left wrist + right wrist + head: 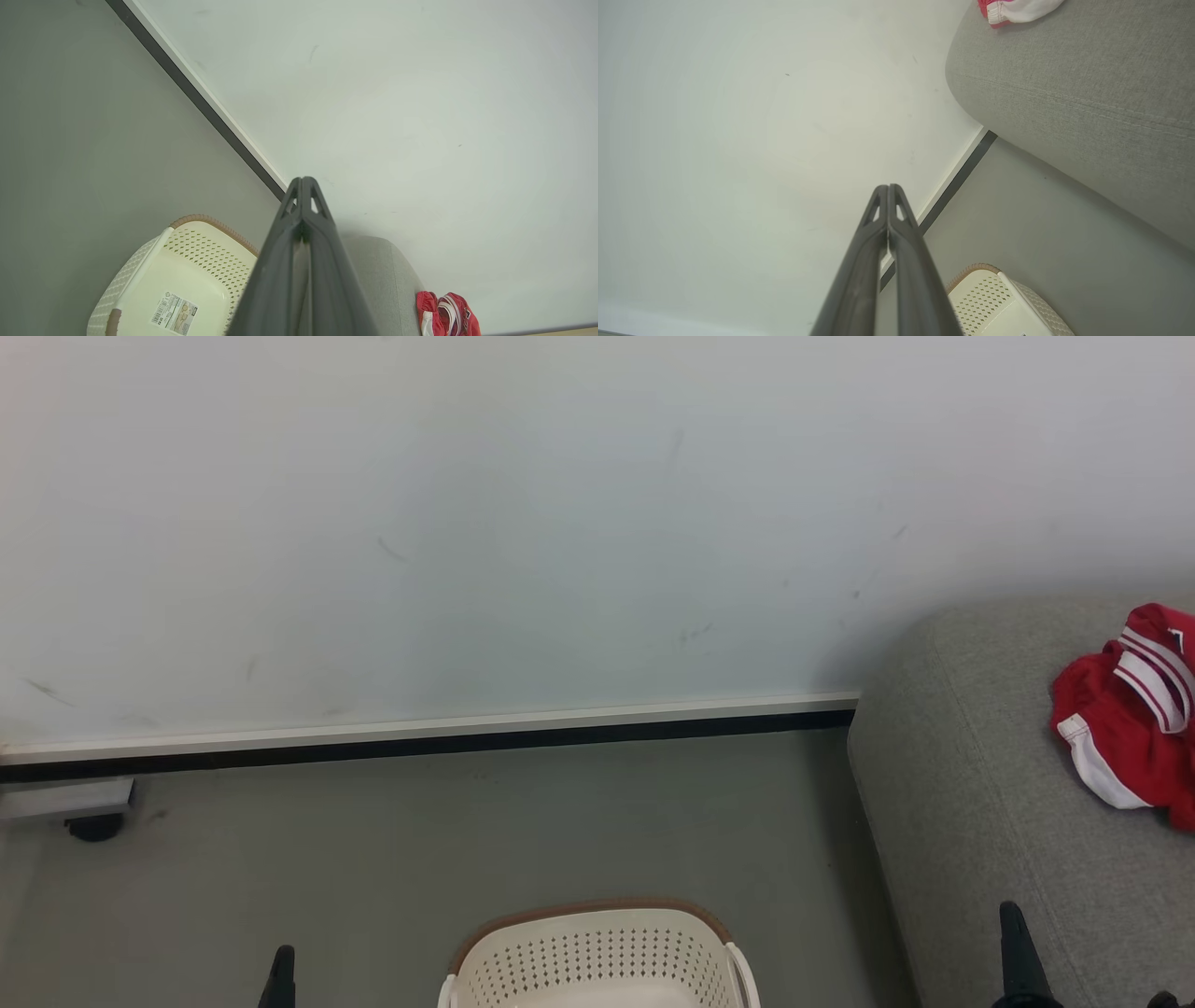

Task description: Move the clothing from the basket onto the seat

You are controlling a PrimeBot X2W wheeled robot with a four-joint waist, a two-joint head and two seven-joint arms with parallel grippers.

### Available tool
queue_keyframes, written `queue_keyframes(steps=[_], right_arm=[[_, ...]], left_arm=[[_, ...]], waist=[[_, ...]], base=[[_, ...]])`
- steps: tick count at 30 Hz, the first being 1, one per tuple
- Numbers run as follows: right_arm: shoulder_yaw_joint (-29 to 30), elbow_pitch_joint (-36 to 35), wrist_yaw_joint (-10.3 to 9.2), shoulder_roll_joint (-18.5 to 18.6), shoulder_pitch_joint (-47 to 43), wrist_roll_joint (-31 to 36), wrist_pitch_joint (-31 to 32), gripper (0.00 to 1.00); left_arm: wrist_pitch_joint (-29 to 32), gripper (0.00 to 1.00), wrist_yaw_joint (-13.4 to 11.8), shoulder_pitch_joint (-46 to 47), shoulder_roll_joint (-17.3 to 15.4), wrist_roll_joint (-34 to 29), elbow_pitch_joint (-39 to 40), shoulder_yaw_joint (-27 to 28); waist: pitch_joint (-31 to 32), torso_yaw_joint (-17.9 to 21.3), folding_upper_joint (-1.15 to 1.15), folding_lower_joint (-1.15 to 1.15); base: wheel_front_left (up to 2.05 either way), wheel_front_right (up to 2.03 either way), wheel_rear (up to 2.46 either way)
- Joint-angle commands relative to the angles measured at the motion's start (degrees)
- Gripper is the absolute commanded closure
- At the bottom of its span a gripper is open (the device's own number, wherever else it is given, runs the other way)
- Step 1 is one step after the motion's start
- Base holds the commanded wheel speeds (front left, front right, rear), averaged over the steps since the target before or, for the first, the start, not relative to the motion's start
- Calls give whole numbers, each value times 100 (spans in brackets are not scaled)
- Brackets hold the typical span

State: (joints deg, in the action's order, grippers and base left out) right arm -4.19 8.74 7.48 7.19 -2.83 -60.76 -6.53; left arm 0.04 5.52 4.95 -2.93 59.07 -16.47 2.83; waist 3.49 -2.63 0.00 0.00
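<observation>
Head view gives me the clothing bunched on the seat, up and to the right of my right end effector and well apart from it. Both end effectors are closed on nothing: each wrist view shows its fingers pressed together at the tips. The basket stands on the floor between the right one and my left end effector, with a label on its bottom.

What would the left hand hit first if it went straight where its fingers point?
Probably the white wall, near the dark skirting. Nothing seems to block the left hand first, though depth is unclear.
</observation>
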Motion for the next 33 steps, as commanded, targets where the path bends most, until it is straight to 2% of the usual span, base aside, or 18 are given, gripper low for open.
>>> queue_keyframes(steps=[1, 19, 33], right_arm=[[-1, -64, 1, 79, 141, -240, -22, 100], [-82, -96, 1, 306, 253, -1662, -150, 100], [-165, -125, 2, 471, 305, -2527, -257, 100]], left_arm=[[61, 100, 23, 144, -9, 216, 17, 30], [414, 100, 30, 391, -5, 1264, -69, 123], [622, 100, 35, 528, -2, 1884, -121, 171]], waist=[[-10, 8, 0, 0], [-101, 78, 0, 0], [-164, 127, 0, 0]], base=[[0, 0, 0], [0, 0, 0], [0, 0, 0]])
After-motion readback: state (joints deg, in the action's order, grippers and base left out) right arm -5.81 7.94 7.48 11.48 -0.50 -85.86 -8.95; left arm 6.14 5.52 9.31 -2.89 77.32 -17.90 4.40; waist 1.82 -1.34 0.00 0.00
